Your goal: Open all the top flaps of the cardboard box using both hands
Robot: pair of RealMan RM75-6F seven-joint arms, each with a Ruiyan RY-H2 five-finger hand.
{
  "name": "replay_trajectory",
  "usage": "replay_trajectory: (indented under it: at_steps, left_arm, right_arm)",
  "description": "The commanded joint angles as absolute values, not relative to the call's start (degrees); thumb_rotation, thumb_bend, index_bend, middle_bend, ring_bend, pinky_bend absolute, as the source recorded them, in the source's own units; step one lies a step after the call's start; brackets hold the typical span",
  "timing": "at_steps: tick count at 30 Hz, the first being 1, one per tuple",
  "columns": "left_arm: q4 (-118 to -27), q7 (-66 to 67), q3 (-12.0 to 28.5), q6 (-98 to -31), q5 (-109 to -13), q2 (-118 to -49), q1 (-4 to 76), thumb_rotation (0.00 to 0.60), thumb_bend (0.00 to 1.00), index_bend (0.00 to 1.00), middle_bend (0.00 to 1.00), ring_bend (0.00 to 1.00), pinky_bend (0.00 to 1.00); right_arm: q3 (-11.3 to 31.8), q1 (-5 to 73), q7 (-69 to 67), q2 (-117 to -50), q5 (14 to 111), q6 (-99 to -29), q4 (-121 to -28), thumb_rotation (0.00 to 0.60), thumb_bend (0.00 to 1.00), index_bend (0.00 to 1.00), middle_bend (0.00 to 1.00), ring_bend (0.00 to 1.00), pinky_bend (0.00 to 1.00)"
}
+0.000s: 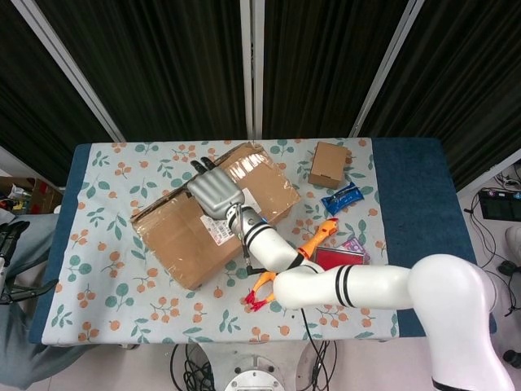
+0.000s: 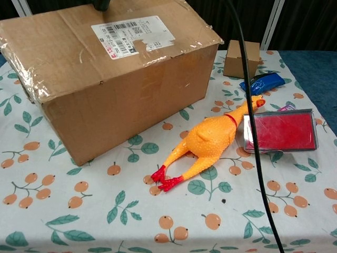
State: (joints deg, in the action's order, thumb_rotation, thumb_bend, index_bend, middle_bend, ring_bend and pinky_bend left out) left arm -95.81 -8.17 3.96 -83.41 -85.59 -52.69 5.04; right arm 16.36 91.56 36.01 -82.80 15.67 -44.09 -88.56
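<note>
— What's the biggest thing in view?

— The tabletop (image 1: pixel 106 269), under a cloth printed with leaves and orange fruit. After that the right arm (image 1: pixel 383 285), white with black bands, which reaches from the lower right across to the cardboard box (image 1: pixel 213 213).

— Where is the box?

— Left of the middle of the tabletop, set at an angle, its taped top being lifted at the far edge, with a white label (image 2: pixel 132 36) on top.

— And the hand?

— The right hand (image 1: pixel 215 190) lies on the box's top near the far edge, fingers (image 1: pixel 203 165) stretched out side by side towards the back. They hook over the edge. The chest view catches just a dark fingertip at the upper border.

— The left hand?

— Only the head view shows it, at the far left.

— The smaller things?

— A rubber chicken (image 2: pixel 208 142) lies just beside the box's near corner; right of it is a red case (image 2: pixel 281 130), then a small carton (image 2: pixel 241 58) and a blue packet (image 2: pixel 261 83) further back.
</note>
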Motion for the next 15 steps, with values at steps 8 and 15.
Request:
replay_trajectory:
  at_steps: [8,15]
  left_arm:
    - [-98.40,-6.93,4.28,-82.24,-85.50,-51.78,6.41,0.359,0.04,0.09,0.10,0.08,0.20]
    - [-100.03,-6.05,4.28,-81.33,-85.45,-51.12,7.22,0.359,0.04,0.09,0.10,0.08,0.20]
  right_arm:
    - [19.82,84.23,27.59,-58.07,15.13,-36.94,-112.50,0.600,0.80,0.42,0.45,0.00,0.00]
    - [22.22,73.53,18.61,-41.79,24.83,-27.21,-124.63,0.600,0.78,0.30,0.45,0.00,0.00]
